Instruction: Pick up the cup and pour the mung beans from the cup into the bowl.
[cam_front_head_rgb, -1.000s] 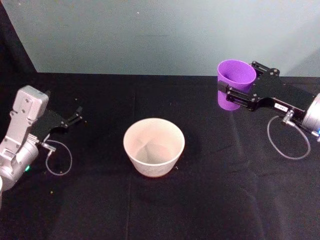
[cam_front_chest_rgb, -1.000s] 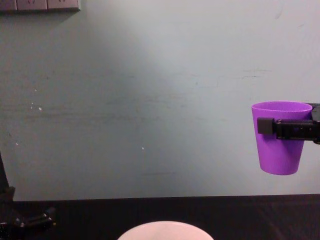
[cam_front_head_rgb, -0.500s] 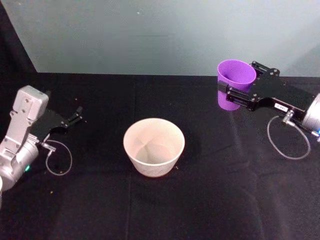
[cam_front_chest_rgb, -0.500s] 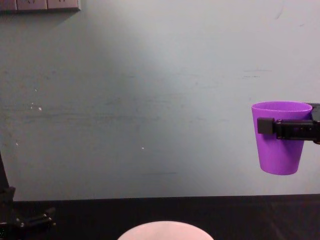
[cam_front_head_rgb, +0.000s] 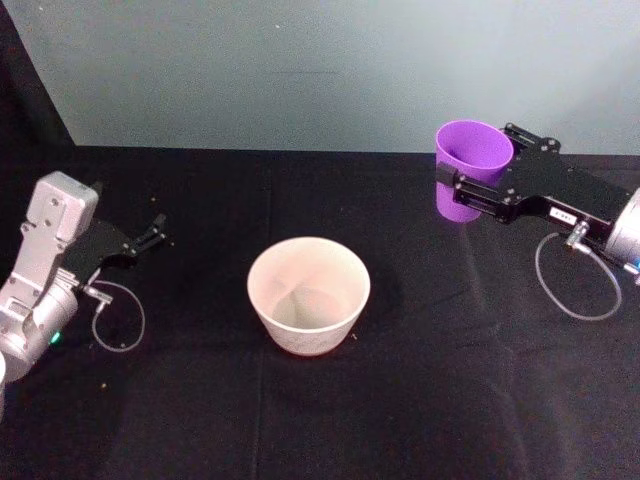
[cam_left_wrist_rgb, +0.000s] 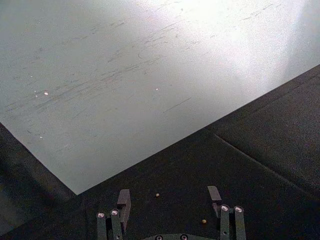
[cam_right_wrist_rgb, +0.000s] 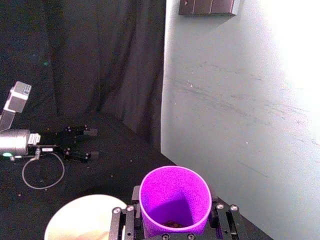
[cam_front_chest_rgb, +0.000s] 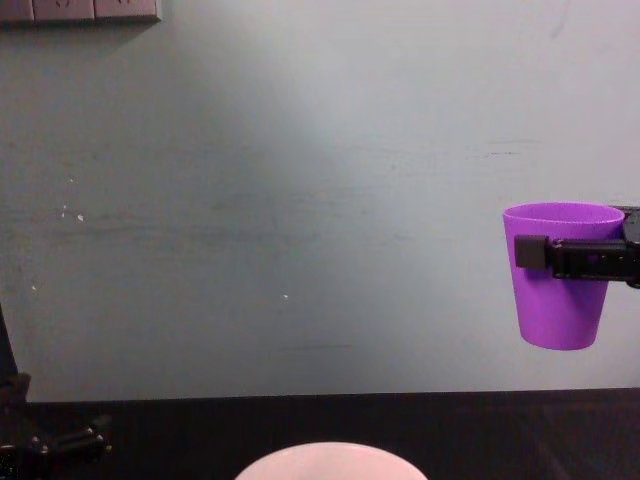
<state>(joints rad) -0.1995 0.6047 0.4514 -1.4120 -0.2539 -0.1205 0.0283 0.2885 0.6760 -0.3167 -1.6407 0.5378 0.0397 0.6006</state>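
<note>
Head view: the right gripper (cam_front_head_rgb: 478, 160) is clamped on the cup (cam_front_head_rgb: 458, 205), holding it upright above the black tablecloth (cam_front_head_rgb: 420, 400), well right of the bowl (cam_front_head_rgb: 300, 335) and farther back. Mung beans (cam_right_wrist_rgb: 172, 223) lie in the cup's bottom. Bare cloth lies between cup and bowl. The left gripper (cam_front_head_rgb: 155, 230) rests parked at the table's left, fingers spread, with stray beans (cam_left_wrist_rgb: 157, 195) on the cloth between its fingers and a cable loop (cam_front_head_rgb: 120, 325) beside the arm.

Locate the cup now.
In the head view the cup hangs upright in the right pincer, off the table at the robot's right, apart from the bowl.
</note>
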